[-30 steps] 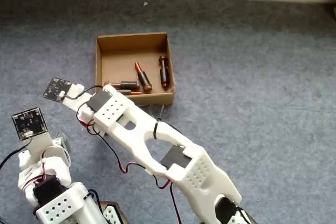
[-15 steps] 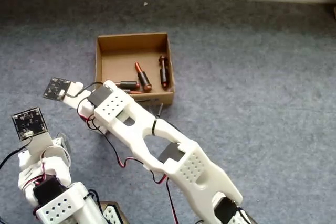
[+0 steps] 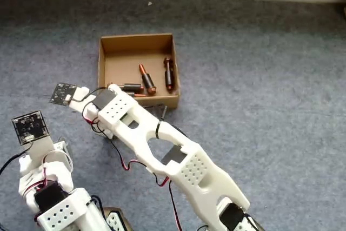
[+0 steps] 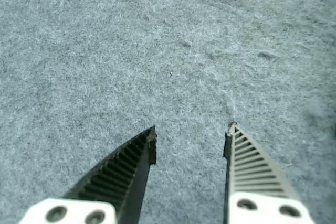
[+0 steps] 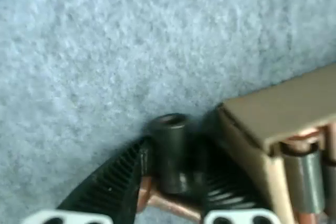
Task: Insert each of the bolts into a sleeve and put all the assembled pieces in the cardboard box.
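Observation:
The cardboard box point(image 3: 135, 37) sits on the grey carpet with four assembled bolt-and-sleeve pieces inside: one point(image 3: 146, 78) at the middle, one point(image 3: 169, 74) by the right wall, two point(image 3: 131, 87) at the front wall. My right arm point(image 3: 140, 128) stretches to the box's front left corner. In the right wrist view my right gripper point(image 5: 176, 153) is shut on a dark sleeve point(image 5: 169, 129) with a copper bolt point(image 5: 163, 203) beneath it, just outside the box corner point(image 5: 273, 114). My left gripper point(image 4: 191, 135) hangs open over bare carpet at the near left.
The loose end of a cable tie shows just in front of the box's front wall, on the right arm. The left arm point(image 3: 48, 187) stands at the near left edge. Open carpet lies to the right of the box.
The right arm has gone down a little by the box's front corner and closed its gripper on the piece. The left arm has kept still.

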Action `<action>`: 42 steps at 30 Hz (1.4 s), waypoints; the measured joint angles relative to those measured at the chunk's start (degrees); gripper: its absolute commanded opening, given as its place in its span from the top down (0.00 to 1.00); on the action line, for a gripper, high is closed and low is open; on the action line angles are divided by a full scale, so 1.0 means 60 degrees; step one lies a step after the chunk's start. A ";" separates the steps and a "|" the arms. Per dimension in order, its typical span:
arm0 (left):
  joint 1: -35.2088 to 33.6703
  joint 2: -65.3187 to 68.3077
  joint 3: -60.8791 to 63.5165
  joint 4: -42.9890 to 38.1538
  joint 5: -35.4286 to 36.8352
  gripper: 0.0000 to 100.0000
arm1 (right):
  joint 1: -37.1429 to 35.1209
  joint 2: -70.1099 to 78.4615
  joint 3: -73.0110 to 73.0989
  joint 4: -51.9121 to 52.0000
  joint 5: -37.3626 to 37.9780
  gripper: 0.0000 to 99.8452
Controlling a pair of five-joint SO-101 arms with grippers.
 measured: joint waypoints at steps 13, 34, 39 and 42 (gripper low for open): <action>0.0000 0.0000 0.0000 0.0000 0.0000 0.77 | 0.0029 0.0044 -0.3048 0.3604 -0.1099 0.99; 0.0000 0.0000 0.0000 0.0000 0.0000 0.77 | 0.1377 -0.4791 -0.0161 0.4879 -0.3839 0.99; 0.0000 0.0000 0.0000 0.0000 0.0000 0.77 | 0.1392 -0.6842 0.2549 0.4879 -0.3839 0.99; 0.0205 0.0000 0.0000 0.0000 0.0000 0.77 | 0.1451 -0.7941 0.4000 0.4821 -0.3839 0.99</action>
